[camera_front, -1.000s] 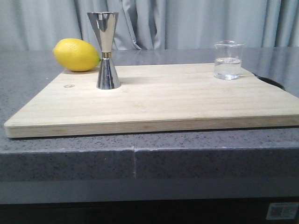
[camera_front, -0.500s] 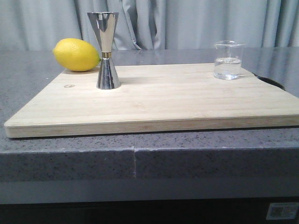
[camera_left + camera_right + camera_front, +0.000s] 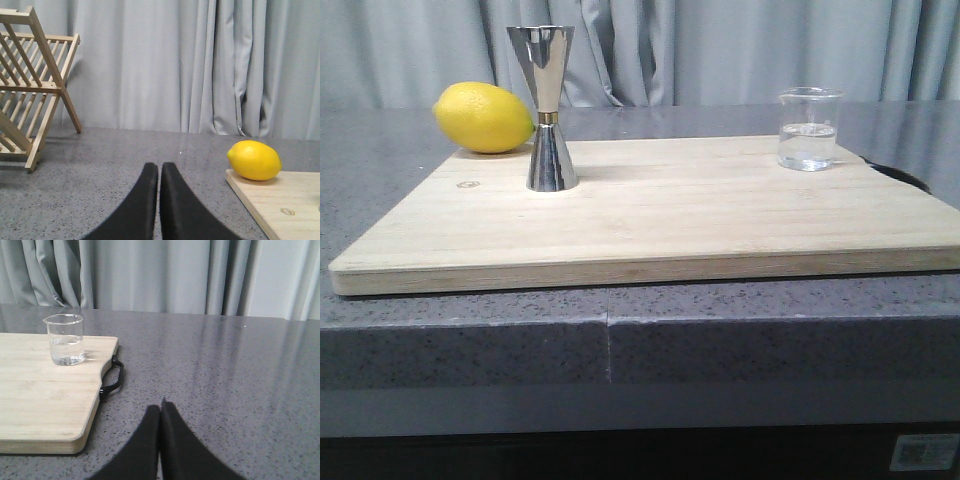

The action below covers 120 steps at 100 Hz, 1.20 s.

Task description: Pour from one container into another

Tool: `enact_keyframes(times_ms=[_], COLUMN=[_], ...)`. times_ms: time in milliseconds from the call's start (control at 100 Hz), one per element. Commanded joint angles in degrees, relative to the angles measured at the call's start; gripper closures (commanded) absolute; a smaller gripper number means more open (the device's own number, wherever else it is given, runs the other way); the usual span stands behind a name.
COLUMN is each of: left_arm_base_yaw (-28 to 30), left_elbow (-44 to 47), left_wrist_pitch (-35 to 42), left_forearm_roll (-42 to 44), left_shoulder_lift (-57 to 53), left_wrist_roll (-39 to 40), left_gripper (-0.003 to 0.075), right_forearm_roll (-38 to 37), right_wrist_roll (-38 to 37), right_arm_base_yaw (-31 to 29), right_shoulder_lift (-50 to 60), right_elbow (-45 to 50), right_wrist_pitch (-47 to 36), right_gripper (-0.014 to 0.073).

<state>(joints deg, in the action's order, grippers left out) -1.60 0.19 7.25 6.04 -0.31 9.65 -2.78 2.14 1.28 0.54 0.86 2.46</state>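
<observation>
Not yet begun: nothing lifted, nothing poured. Left gripper (image 3: 160, 172) clenched empty over bare bench (image 3: 380, 140). Steel jigger (image 3: 547, 108) upright near cutting board's (image 3: 670, 215) far left corner, long axis vertical. Glass beaker (image 3: 809, 129) upright at far right corner, water inside. Right gripper (image 3: 160, 410) clenched, empty.

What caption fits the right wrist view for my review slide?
Right tool shut and empty over the grey counter, beside the cutting board holding a part-filled glass beaker.
</observation>
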Motion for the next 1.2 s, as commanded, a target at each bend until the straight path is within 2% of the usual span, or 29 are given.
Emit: enact_keyframes(times_ms=[0, 890, 1190], left_arm_base_yaw=[-0.4, -0.4, -0.4], left_elbow=[1.7, 1.7, 1.1], left_wrist_pitch=[4.0, 4.1, 6.5], left_forearm_roll=[-0.1, -0.3, -3.8], left_shoulder_lift=[-1.3, -1.3, -1.3], left_wrist_roll=[0.1, 0.7, 0.8], left_gripper=[0.0739, 0.0739, 0.0739], right_forearm_roll=[0.0, 0.1, 5.9], right_wrist_roll=[0.4, 0.2, 0.2], right_arm_base_yaw=[-0.1, -0.1, -0.1], right_shoulder_lift=[1.1, 1.1, 1.1], right_elbow=[0.4, 0.4, -1.4], right_wrist_pitch=[-5.9, -13.0, -13.1], right_gripper=[0.0638, 0.0638, 0.0638])
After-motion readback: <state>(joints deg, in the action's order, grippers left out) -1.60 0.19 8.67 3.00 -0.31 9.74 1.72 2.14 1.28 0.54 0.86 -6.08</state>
